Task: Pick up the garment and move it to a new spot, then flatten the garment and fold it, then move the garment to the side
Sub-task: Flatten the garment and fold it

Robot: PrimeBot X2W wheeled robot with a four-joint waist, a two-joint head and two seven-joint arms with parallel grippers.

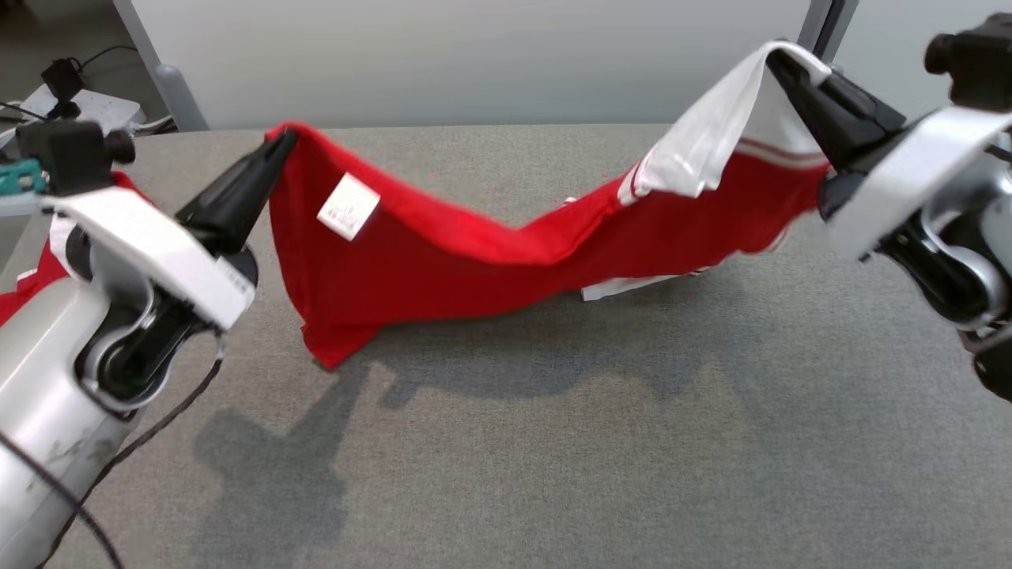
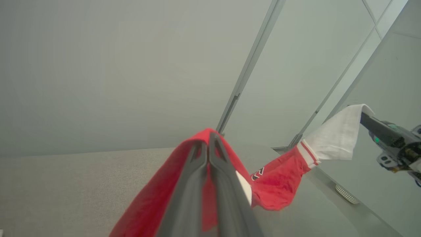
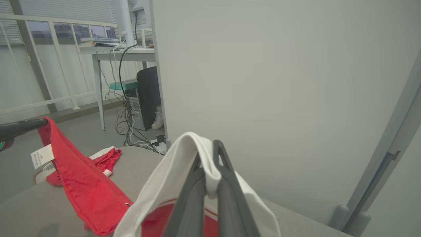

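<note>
A red garment (image 1: 443, 261) with a white sleeve (image 1: 711, 134) and a white label (image 1: 348, 207) hangs stretched between both grippers above the grey table (image 1: 553, 442). Its sagging middle and lower corner hang clear of the table. My left gripper (image 1: 281, 146) is shut on the red edge at the left, with the cloth draped over the fingertips (image 2: 208, 138). My right gripper (image 1: 779, 59) is shut on the white sleeve at the upper right, where the white cloth wraps its fingers (image 3: 210, 164). From the left wrist view the white sleeve (image 2: 338, 135) and right gripper (image 2: 365, 117) appear at the right.
A second red and white garment (image 3: 105, 158) lies at the table's left edge, partly behind my left arm (image 1: 32, 276). A pale partition wall (image 1: 474, 55) runs along the table's far edge. A desk with cables (image 3: 125, 98) stands beyond it.
</note>
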